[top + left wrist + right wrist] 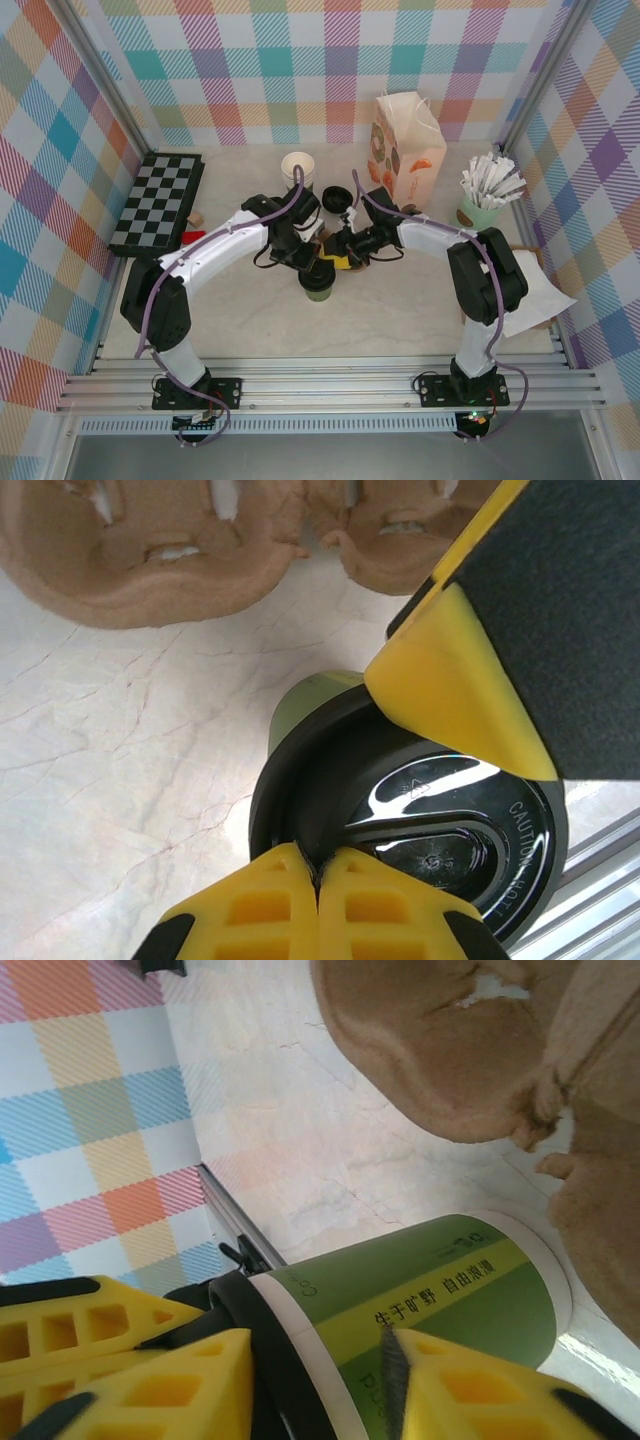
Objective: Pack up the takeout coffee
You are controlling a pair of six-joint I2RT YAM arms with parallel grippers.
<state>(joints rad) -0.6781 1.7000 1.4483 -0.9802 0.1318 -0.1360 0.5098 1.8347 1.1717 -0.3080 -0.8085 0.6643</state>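
Takeout coffee cup (430, 1290), dark green with a paler band of print, stands upright on the marble-patterned table (120, 740) with the round black lid (430, 820) lying on its mouth. The left gripper (318, 880) is closed: its yellow fingertips (270, 905) meet each other right at the lid's near rim, though whether the rim is pinched between them is unclear. The right gripper (315, 1380) straddles the top of the cup. One yellow finger lies against the green wall and, seen from the left wrist, another rests on the lid's upper face. I cannot tell if it is clamping or only touching. Just beyond the cup lies a brown pulp cup carrier (150, 560). Farther back stand a stack of lidless cups (297, 168), a printed paper bag (405, 150) and a mint-green cup of white sticks (480, 205). A chessboard (158, 200) lies at the left.
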